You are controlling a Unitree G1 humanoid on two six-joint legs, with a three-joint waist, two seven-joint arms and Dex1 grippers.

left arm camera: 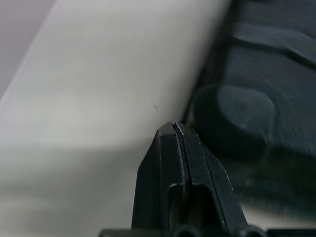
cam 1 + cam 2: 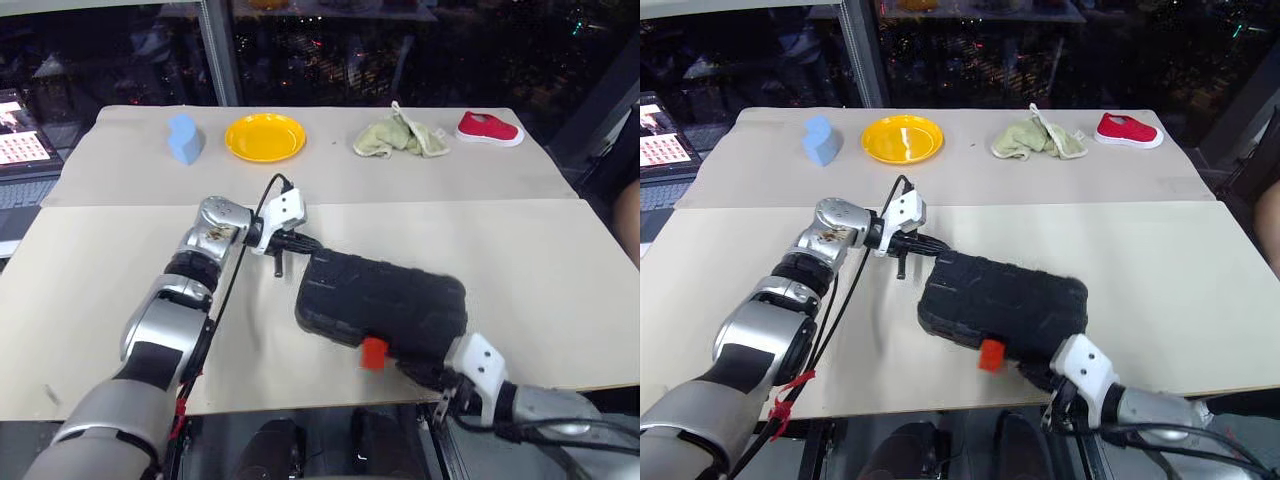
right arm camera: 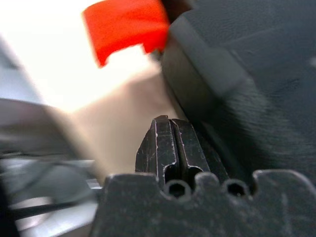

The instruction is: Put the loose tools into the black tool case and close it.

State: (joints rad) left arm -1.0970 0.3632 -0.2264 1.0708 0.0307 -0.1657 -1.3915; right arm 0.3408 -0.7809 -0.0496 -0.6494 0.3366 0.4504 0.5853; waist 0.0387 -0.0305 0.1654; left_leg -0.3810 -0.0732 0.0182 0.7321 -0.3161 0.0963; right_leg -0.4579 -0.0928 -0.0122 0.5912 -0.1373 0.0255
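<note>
**Case Shut, Latch Not Pressed Down**

Though the job was nearly over, a little bit was left. The black tool case (image 2: 385,300) lay shut on the near part of the table (image 2: 520,260), turned a bit crooked. No loose tools lay on the table, so they were most likely inside, but the lid hid them. The orange latch (image 2: 373,352) stuck out from the near edge of the case, so it looked like it was not yet snapped down.

The left gripper (image 2: 283,240) sat just beside the far left corner of the case, its two black fingers pressed together on nothing. The right gripper (image 2: 1035,375) sat at the near edge, close to the latch, its fingers pressed together too, holding nothing.

The table was a pale, flat board. Along its far side sat a blue block (image 2: 184,138), a yellow plate (image 2: 265,136), a crumpled cloth (image 2: 400,137) and a small red shoe (image 2: 489,129). Behind the table were dark windows.
</note>
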